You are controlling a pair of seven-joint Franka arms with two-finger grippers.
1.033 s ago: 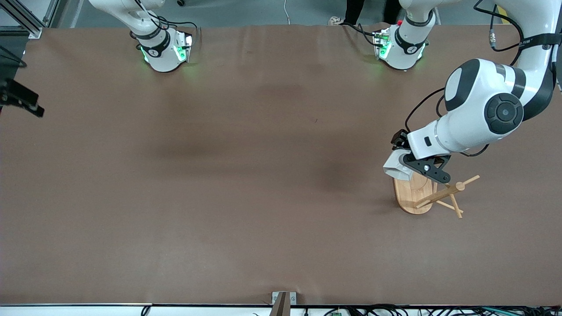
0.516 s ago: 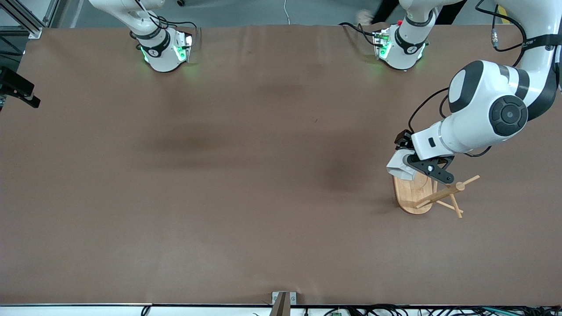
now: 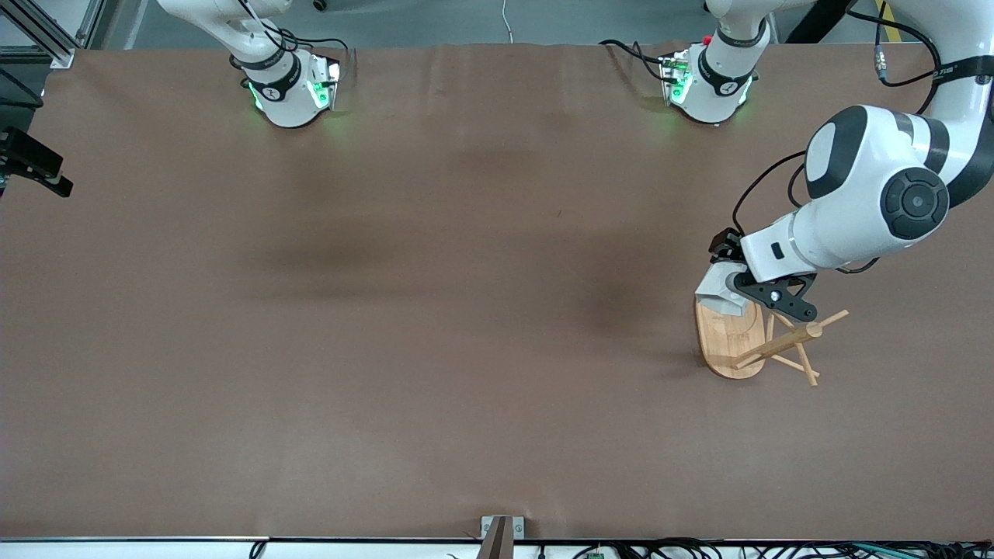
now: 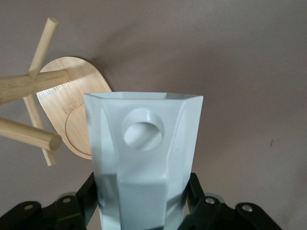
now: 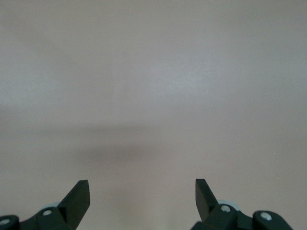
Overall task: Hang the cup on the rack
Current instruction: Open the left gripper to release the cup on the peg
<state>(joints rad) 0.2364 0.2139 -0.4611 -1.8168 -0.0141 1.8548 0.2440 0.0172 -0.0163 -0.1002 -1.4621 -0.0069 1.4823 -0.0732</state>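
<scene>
Front view
Rack [image 3: 730,341]: stands on the table [image 3: 435,310] toward the left arm's end; oval bamboo base, a post and thin slanted pegs; no cup hangs on any peg.
Cup [image 3: 718,291]: white, up in the air, over the edge of the rack's base that lies farther from the front camera; not on a peg.
Left gripper [image 3: 742,291]: clamped on the cup, hanging over the rack's base, just beside the pegs.
Right gripper [image 3: 35,167]: only a dark part shows at the edge of this view, over the right arm's end of the table; this arm waits.

Left wrist view
Cup [image 4: 144,163]: fills the middle, gripped between the dark fingers [image 4: 76,206]; the blocky handle tab with its round hole faces the camera, and the hole is free, with no peg through it.
Rack [image 4: 72,115]: oval base below the cup, partly hidden by it; the peg tips stand beside the cup, apart from the hole.

Right wrist view
Right gripper [image 5: 142,196]: fingers spread wide, nothing between them.
Table [image 5: 153,86]: plain brown surface below the fingers.
</scene>
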